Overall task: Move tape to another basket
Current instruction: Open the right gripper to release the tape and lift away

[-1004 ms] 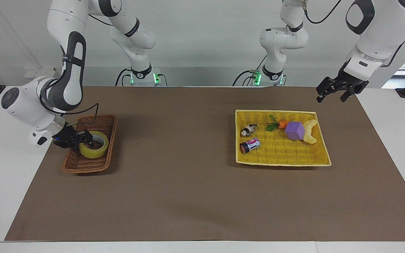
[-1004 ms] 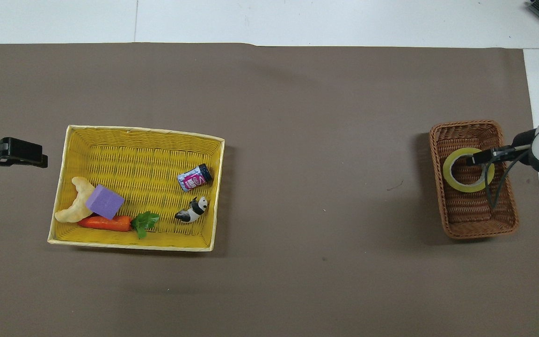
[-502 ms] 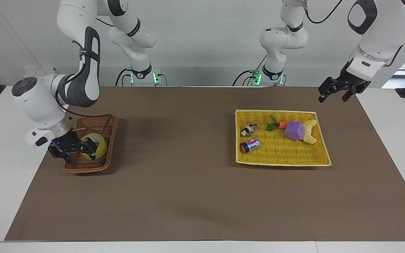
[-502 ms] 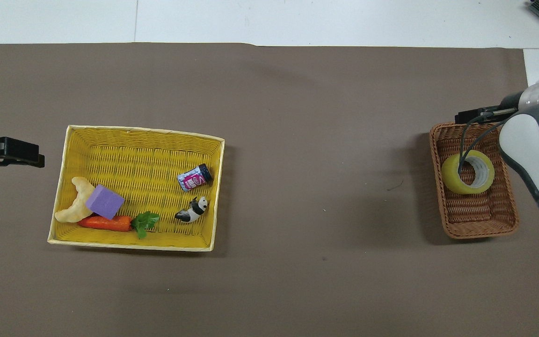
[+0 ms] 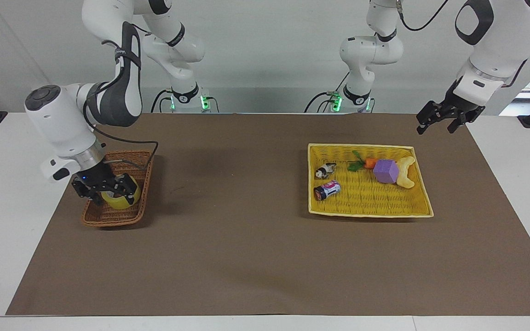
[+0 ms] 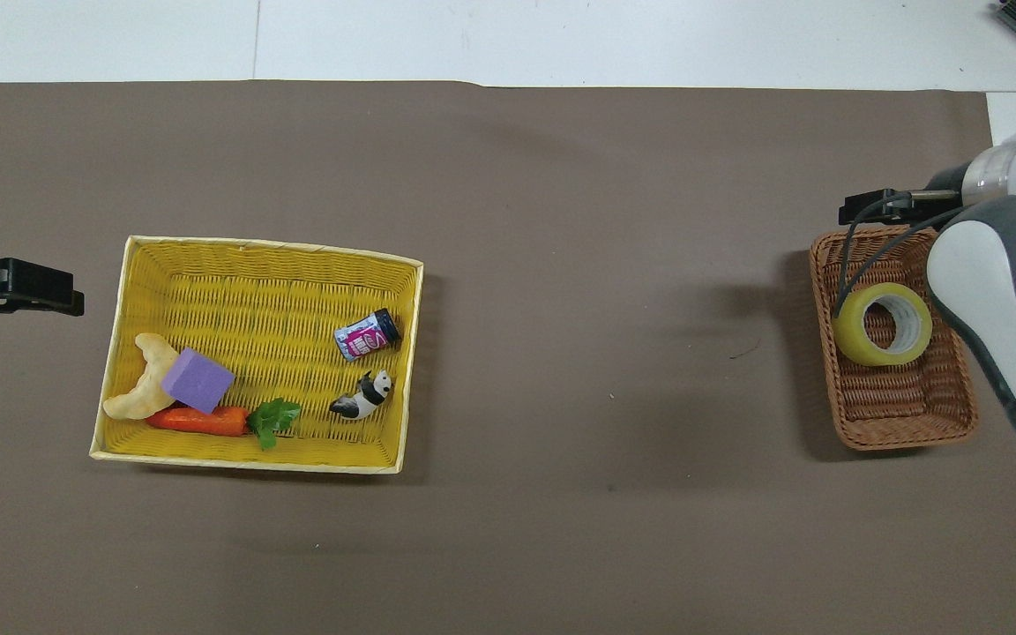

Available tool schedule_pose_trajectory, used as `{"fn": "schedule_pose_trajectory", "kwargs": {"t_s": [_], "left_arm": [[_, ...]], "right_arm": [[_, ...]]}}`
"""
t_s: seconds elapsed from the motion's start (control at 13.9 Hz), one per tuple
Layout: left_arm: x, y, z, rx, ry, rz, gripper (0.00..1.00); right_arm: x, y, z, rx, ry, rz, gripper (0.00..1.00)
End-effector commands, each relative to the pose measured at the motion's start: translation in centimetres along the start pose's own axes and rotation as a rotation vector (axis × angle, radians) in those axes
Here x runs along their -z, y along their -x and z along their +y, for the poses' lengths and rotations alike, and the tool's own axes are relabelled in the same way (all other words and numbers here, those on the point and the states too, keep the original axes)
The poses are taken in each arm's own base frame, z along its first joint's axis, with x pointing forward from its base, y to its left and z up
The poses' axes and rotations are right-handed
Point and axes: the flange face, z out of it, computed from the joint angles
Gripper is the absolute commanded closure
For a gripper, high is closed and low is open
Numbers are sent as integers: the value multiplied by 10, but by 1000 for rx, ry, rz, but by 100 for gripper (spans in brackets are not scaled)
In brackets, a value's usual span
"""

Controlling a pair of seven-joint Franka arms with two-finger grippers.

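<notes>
The tape (image 5: 121, 201) lies free in the brown wicker basket (image 5: 113, 221) at the right arm's end of the table. In the overhead view the tape (image 6: 855, 344) sits tilted in the basket (image 6: 905, 428), with its white core showing. My right gripper (image 5: 108, 193) is open and empty. It hangs above the basket and does not touch the tape. In the overhead view the right gripper (image 6: 861, 212) is over the basket's end farthest from the robots. My left gripper (image 5: 437, 123) is open and waits in the air, and it also shows in the overhead view (image 6: 23, 288).
A larger yellow woven basket (image 5: 371, 212) stands toward the left arm's end of the table and also shows in the overhead view (image 6: 270, 253). It holds a small purple-labelled can (image 5: 327, 190), a panda toy (image 5: 324, 170), a carrot, a purple block (image 5: 386, 171) and a pale pastry.
My right gripper has let go of the tape and risen away from it, toward the basket's end farthest from the robots. The tape has settled in the brown basket. The left arm barely moved.
</notes>
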Motion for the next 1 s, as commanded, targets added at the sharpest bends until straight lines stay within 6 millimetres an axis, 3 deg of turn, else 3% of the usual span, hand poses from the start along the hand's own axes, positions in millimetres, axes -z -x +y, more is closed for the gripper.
{"fn": "schedule_pose_trajectory", "kwargs": {"t_s": [0.0, 0.22, 0.36, 0.57, 0.93], "left_arm": [[4, 3, -1, 5, -8, -8, 0], [4, 3, -2, 6, -9, -7, 0], [4, 3, -2, 6, -8, -8, 0], [4, 3, -1, 4, -9, -6, 0], [4, 3, -1, 5, -8, -6, 0]], "right_arm": [[19, 12, -29, -74, 33, -32, 0], [41, 23, -64, -135, 47, -45, 0], [69, 31, -70, -160, 47, -39, 0], [118, 44, -59, -179, 48, -14, 0], [177, 56, -36, -221, 55, 16, 0]]}}
